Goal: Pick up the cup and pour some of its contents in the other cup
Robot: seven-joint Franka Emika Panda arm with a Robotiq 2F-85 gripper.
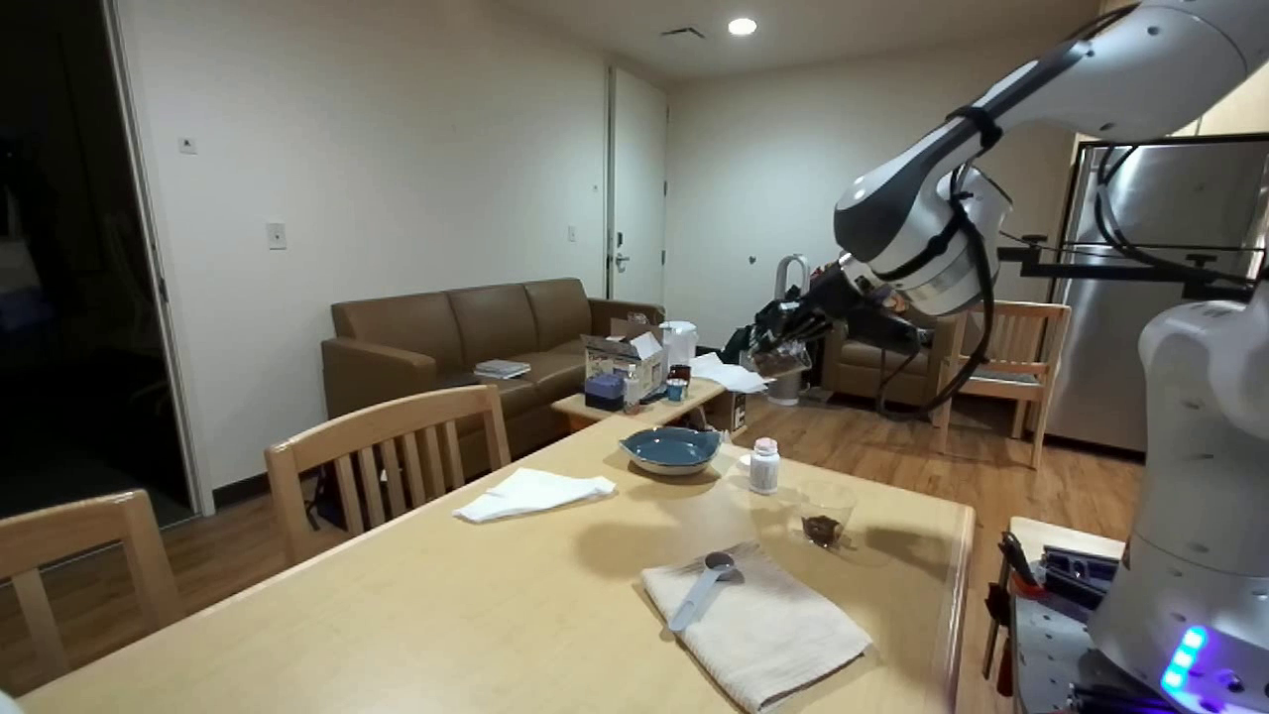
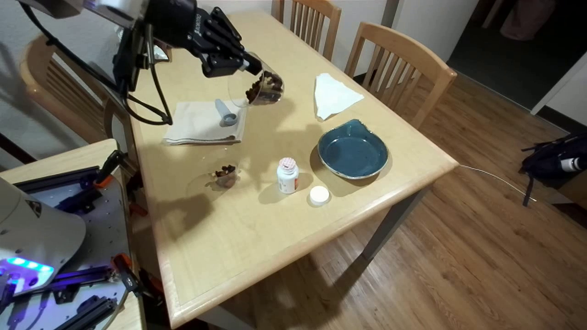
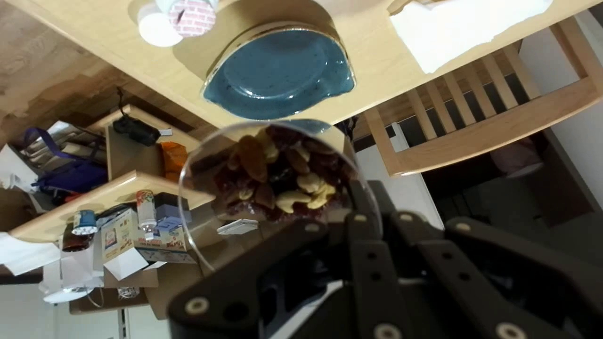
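A clear cup [image 2: 265, 87] filled with nuts and dried fruit hangs above the table, strongly tilted. My gripper [image 2: 252, 64] is shut on its wall near the rim, one finger inside and one outside. In the wrist view the cup [image 3: 278, 183] opens toward the camera, its mix resting against the bottom and lower side, and the gripper [image 3: 370, 202] pinches the edge at its right. The other cup [image 2: 224, 173], also clear, stands upright on the table with a small amount of dark pieces inside; in an exterior view this other cup [image 1: 824, 521] sits near the folded cloth.
A blue dish [image 2: 353, 153], a white bottle [image 2: 287, 178] and a white lid [image 2: 319, 195] stand near the standing cup. A grey scoop [image 1: 702, 590] lies on a folded cloth [image 1: 768, 635]. A white napkin [image 1: 535, 493] lies along the edge, with chairs [image 1: 392, 456] beyond.
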